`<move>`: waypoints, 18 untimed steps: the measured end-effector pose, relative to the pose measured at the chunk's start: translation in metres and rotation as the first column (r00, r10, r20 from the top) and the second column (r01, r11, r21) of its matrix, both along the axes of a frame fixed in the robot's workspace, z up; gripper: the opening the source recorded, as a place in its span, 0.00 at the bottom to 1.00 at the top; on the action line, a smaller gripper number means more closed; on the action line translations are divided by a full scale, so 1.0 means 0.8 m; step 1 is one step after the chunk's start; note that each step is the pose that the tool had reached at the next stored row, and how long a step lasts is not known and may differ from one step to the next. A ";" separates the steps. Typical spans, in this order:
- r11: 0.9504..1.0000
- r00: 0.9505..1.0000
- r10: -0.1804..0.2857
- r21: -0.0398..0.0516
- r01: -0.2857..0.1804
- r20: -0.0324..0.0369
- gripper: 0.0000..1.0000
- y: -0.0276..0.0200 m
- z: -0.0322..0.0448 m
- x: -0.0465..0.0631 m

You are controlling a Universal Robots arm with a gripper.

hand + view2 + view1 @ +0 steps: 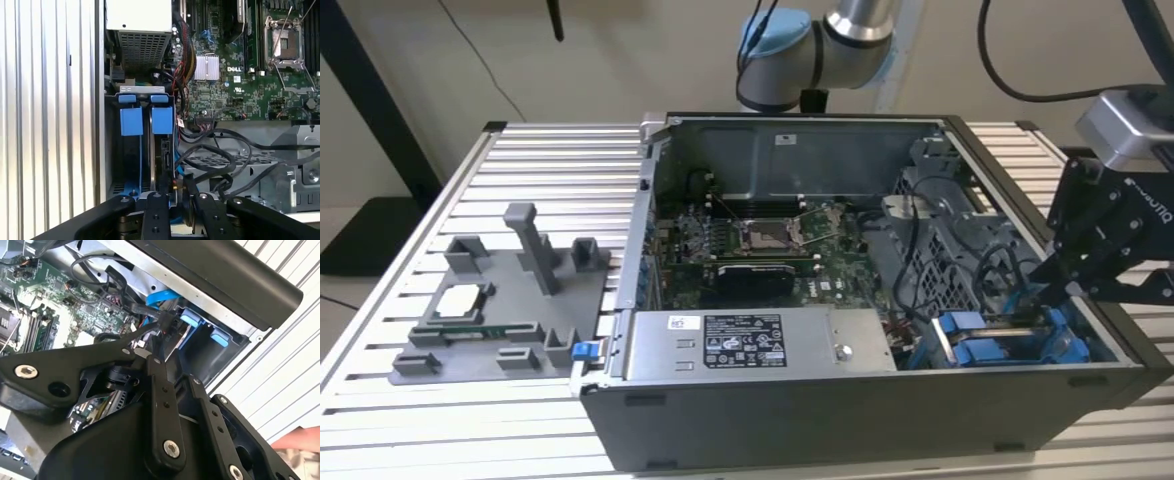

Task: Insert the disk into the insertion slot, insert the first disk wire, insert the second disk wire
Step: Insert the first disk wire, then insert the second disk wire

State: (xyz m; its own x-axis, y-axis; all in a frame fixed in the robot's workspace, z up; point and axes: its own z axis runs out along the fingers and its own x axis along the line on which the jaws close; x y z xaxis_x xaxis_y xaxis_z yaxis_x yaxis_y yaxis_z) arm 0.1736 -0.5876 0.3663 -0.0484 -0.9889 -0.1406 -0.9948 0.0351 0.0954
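The flat silver disk in its bright blue plastic carrier frame stands on its edge inside the insertion slot. This slot is a bay of the grey metal drive cage with blue tabs, in a corner of the open dark computer case on the ribbed aluminium tabletop. So the first step looks done.

The black end effector hangs just above the exposed edge of the disk. In the second wrist view its fingers are open near what seems to be a small black wire plug, beside a blue flat cable.

The plug is probably light and stiff, but its wire looks springy and may pull it aside. The good hold is on the flat sides of the plug, not on the wire. The socket of the disk is likely fragile, so a tilted plug may bind or bend it.
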 end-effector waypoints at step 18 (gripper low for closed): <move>1.000 1.000 0.000 -0.001 0.000 -0.001 1.00 0.0003 0.0044 0.005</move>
